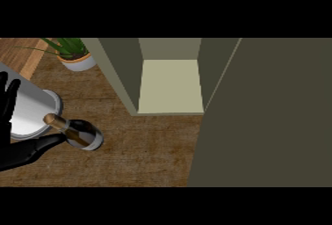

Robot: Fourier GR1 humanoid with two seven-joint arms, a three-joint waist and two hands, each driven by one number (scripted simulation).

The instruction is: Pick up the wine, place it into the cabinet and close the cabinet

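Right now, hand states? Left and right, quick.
Left hand: open, fingers straight, thumb beside the wine bottle, not curled round it.
Right hand: not in view.

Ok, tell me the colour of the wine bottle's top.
The bottle's top is golden brown; head view.

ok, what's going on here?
The left hand is open beside the wine, thumb right by it, fingers not curled round it. The wine stands on the counter, to the left in front of the cabinet, whose door is open. The right hand is out of view.
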